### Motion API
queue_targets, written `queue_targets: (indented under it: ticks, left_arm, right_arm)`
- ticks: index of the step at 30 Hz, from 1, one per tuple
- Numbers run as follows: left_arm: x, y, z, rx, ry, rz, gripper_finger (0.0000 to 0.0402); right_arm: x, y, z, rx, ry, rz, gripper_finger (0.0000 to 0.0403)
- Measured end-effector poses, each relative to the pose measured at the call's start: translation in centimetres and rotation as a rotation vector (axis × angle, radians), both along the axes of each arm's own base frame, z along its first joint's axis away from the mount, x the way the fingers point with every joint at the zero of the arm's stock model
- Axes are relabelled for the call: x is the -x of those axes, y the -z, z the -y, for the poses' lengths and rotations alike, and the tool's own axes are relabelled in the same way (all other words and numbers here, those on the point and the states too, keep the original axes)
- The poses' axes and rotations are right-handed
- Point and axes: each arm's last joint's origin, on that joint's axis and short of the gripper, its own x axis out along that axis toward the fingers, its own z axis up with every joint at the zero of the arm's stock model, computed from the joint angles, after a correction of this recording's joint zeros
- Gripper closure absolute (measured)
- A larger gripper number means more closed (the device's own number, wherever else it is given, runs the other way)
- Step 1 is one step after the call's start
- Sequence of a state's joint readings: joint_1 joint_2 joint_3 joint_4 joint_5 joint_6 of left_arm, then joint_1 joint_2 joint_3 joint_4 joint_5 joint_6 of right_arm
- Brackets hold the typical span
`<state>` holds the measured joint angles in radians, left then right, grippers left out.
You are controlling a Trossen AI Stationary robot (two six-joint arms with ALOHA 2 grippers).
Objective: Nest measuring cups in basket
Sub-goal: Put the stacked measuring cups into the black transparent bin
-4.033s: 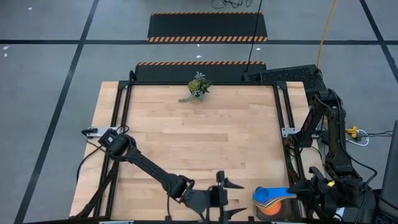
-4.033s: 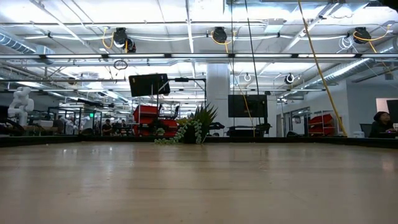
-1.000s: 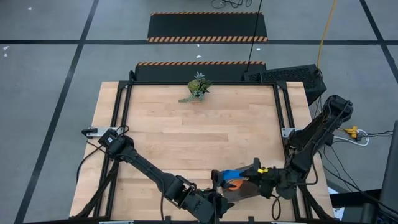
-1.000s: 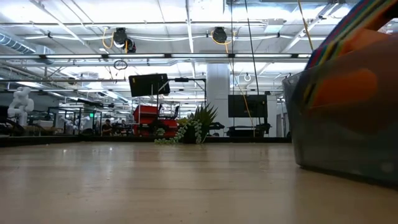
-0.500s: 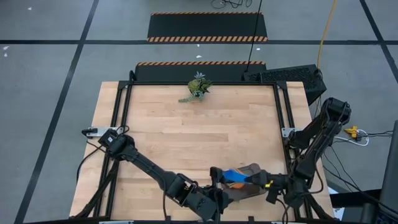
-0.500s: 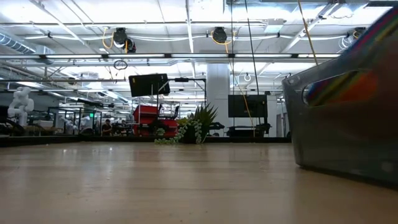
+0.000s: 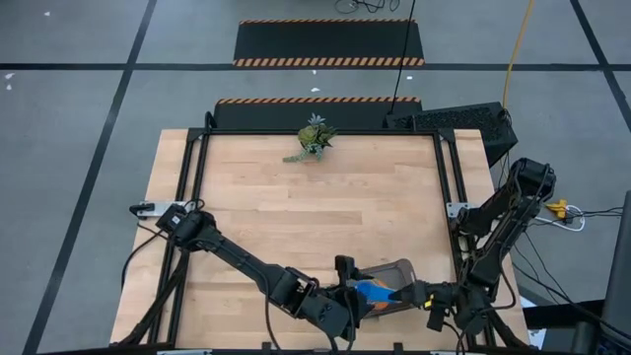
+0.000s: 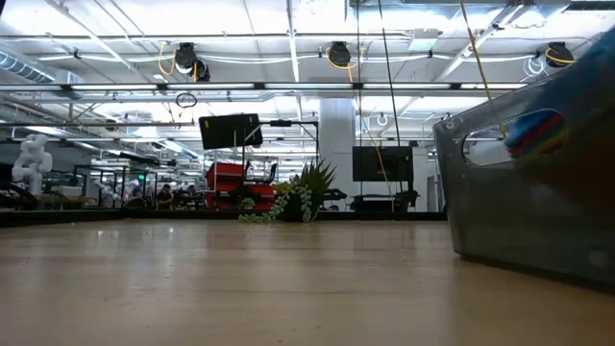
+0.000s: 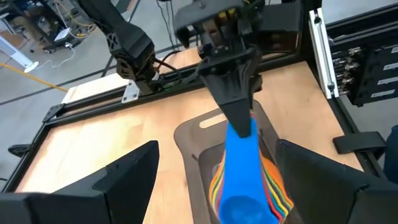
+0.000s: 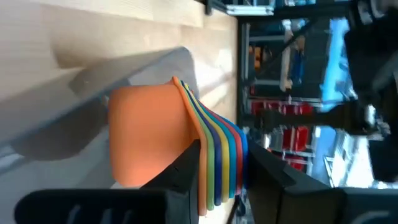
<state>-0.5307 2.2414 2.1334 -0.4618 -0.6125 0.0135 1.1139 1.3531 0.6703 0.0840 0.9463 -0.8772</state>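
We find the basket [image 7: 392, 276] on the wooden table [image 7: 315, 197] near its front edge, right of centre, resting flat on the wood. The measuring cups [image 9: 249, 180] sit nested as one stack inside it, blue cup uppermost, orange bowl lowermost; in the right wrist view the stacked handles [image 10: 214, 168] show as bands of orange, yellow, green, blue and red. The right gripper [image 9: 239, 115] reaches in from the basket's right side, and its fingers [image 10: 186, 163] stand narrowly apart, clamped on the bundle of handles. In the left wrist view this gripper's tip bears on the blue handle above the basket rim. The left gripper [image 7: 347, 288] lies just beside the basket's left end, its two fingers [image 9: 124, 174] spread wide to either side of the blue cup; we cannot tell whether they touch the basket. In the low view the basket wall [image 8: 519, 211] fills the right side, with a striped patch of cups visible through an opening. A small plant sprig [image 7: 312, 138] stands at the table's far edge, well apart from the basket.
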Motion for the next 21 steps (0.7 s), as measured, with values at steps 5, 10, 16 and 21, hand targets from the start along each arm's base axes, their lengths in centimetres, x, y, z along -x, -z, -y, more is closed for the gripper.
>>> queue_targets:
  ticks: [5, 10, 16, 21]
  left_arm:
    - [0.0, 0.0, -0.1, -0.002, 0.002, -0.001, 0.008]
    - [0.0, 0.0, 0.0, -0.004, 0.006, -0.002, 0.008]
    - [0.0, 0.1, 0.0, -0.008, 0.007, -0.009, 0.008]
    - [0.0, 0.1, -0.1, -0.009, 0.007, -0.01, 0.008]
  right_arm:
    - [0.0, 1.1, 0.4, 0.033, 0.002, -0.022, 0.033]
    - [-0.2, 1.6, 0.3, 0.045, 0.014, -0.023, 0.0326]
    - [-0.2, 1.7, 0.3, 0.04, 0.014, -0.026, 0.0322]
    - [-0.2, 1.7, 0.3, -0.013, 0.018, -0.042, 0.0312]
